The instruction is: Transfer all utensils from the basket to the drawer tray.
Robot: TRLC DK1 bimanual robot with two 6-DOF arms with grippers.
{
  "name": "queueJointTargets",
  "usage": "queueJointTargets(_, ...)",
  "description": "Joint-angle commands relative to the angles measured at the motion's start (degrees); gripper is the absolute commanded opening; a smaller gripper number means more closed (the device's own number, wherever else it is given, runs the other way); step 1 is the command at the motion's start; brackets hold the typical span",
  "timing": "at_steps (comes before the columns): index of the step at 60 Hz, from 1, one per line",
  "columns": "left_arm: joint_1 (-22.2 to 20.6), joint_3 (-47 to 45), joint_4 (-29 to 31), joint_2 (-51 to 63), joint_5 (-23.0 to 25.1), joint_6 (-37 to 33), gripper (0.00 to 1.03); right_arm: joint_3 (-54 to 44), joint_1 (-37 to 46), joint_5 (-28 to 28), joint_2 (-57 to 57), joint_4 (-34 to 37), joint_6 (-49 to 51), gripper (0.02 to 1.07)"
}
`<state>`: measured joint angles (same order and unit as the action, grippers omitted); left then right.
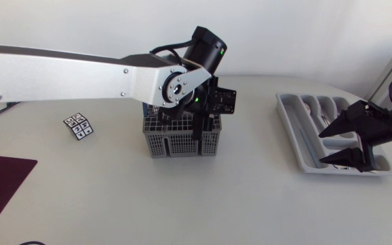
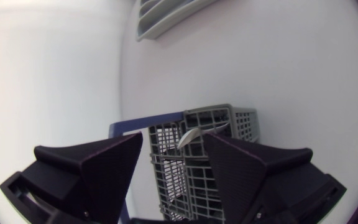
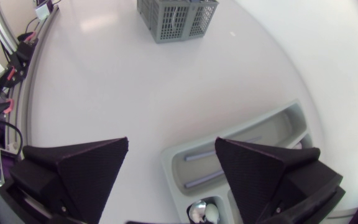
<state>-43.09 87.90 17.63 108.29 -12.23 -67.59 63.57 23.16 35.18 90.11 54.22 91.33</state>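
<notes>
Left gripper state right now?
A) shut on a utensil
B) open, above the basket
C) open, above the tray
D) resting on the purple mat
B: in the left wrist view the left gripper has its fingers spread with nothing clamped between them. The basket sits just beyond them, with a pale utensil inside.

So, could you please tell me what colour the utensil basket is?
Grey basket, clearest in the head view.
</notes>
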Motion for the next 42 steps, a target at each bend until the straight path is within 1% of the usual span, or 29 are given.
queueJointTargets(1, 0.38, 2.63, 1.27, 2.54, -0.25, -2.90, 0.69, -1.87, -1.27, 2.17, -1.25, 0.54, -2.74, 1.03)
queueJointTargets(9, 0.55, 3.51, 1.53, 3.77, -0.25, -3.60, 0.69, -1.70, -2.15, 6.31, -1.42, 0.45, -5.72, 1.03)
queueJointTargets(17, 0.82, 4.30, 2.15, 4.65, -0.25, -4.04, 0.69, -2.22, -3.21, 9.38, -1.60, -1.83, -9.59, 1.03)
queueJointTargets(23, 1.08, 4.83, 2.68, 5.18, -0.43, -4.48, 0.68, -3.10, -4.44, 10.26, -2.04, -4.38, -12.67, 1.03)
queueJointTargets(34, 1.43, 5.62, 3.82, 5.88, -0.78, -5.01, 0.68, -2.93, -6.81, 11.58, -1.95, -5.00, -15.92, 1.02)
queueJointTargets(39, 1.43, 5.71, 4.08, 6.23, -0.78, -5.18, 0.68, -2.75, -7.69, 11.49, -1.78, -6.67, -18.73, 1.02)
queueJointTargets(42, 1.43, 6.06, 4.52, 6.41, -0.78, -5.44, 0.65, -2.93, -7.95, 11.40, -1.95, -8.25, -20.49, 1.02)
